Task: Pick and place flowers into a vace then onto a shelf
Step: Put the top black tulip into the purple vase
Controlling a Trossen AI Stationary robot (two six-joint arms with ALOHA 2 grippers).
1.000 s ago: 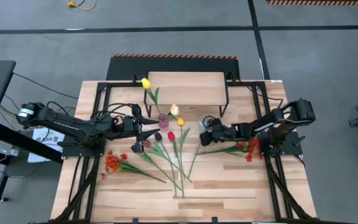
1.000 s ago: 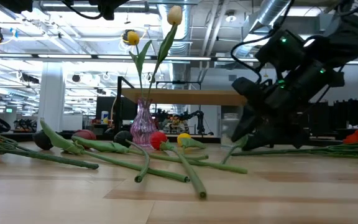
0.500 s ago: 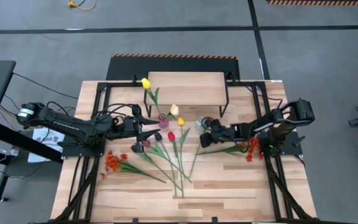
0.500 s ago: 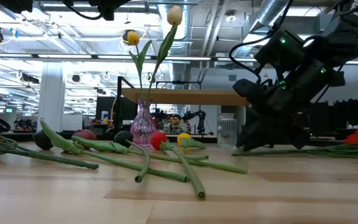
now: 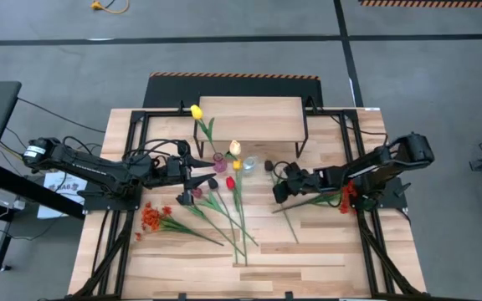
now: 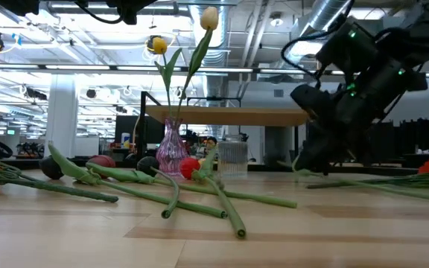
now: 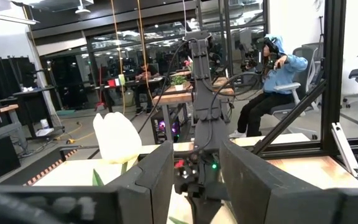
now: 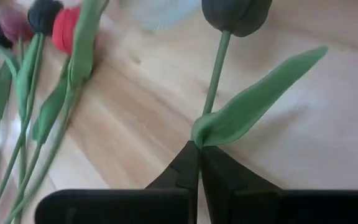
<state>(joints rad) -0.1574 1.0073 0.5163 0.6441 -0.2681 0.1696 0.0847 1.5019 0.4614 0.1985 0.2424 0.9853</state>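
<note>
Right gripper pinching a dark tulip stem

My right gripper (image 5: 279, 189) is clamped on the black tulip (image 8: 236, 14) stem, right of centre on the desk (image 5: 325, 251); left gripper (image 5: 192, 174) part-spread beside the vase (image 6: 171, 149), shelf (image 5: 249, 118) upper centre.

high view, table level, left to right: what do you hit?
left gripper → pink vase → red tulip head → dark tulip head → right gripper → orange-red spray
</note>
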